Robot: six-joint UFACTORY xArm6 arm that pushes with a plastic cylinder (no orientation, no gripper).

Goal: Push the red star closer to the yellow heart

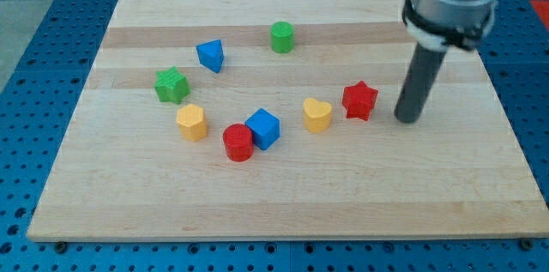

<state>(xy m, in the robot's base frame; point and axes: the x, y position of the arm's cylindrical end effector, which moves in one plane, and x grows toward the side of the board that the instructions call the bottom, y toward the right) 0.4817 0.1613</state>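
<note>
One small gap left between red star (pixel 360 100) and yellow heart (pixel 317 114), mid-board toward the right edge. No jaws, only my tip (pixel 408 118), right of the star, probably not touching. Could knock the heart away if pushed too hard.

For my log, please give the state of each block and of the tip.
My tip: right of red star, apart.
Red star: beside yellow heart, narrow gap.
Yellow heart: free.
Blue cube: touching red cylinder.
Green star: free.
</note>
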